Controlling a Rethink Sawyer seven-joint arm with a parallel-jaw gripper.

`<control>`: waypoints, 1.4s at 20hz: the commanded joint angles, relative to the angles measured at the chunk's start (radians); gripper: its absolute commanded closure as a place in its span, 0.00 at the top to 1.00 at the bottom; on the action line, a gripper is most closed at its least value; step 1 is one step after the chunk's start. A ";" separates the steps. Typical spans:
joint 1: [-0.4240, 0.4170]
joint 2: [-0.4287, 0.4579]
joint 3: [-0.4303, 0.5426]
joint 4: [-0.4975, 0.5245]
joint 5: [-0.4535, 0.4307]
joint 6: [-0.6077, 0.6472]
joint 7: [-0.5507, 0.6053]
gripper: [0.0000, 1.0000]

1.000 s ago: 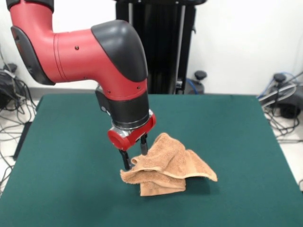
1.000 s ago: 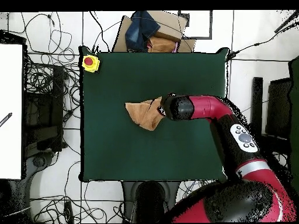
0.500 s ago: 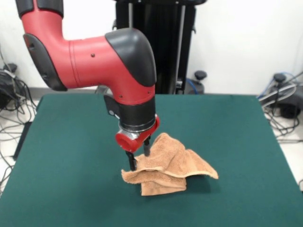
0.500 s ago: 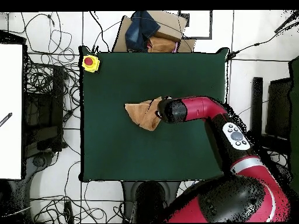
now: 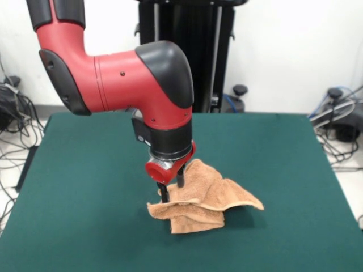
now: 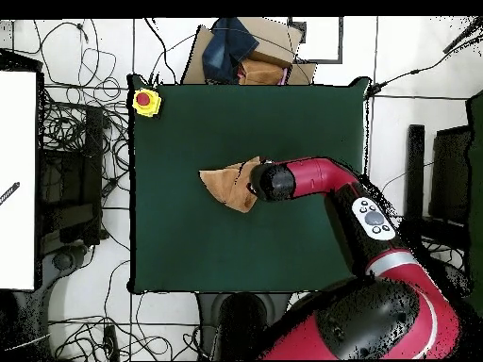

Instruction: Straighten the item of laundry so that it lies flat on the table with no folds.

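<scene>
We see the red and black arm drop from the upper left of the front view, bend at a black elbow cap, and point its wrist straight down at the towel [image 5: 203, 198]. The gripper [image 5: 172, 188] sits at the towel's left edge, its two dark fingers [image 5: 164, 194] fully apart at a raised fold of cloth. The towel lies crumpled in overlapping layers just below the middle of the table [image 5: 85, 187], one corner pointing right.

From overhead, the arm sweeps in from the lower right and its wrist covers the gripper and the towel's [image 6: 226, 185] right part. Only this view shows a yellow box with a red button [image 6: 145, 101] at the table's [image 6: 236, 245] upper left corner.
</scene>
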 commanded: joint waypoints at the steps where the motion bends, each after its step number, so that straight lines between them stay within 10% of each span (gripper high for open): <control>1: 0.007 0.034 0.028 0.047 -0.080 -0.020 -0.173 1.00; 28: 0.053 -0.050 0.036 0.034 0.016 0.122 -0.123 1.00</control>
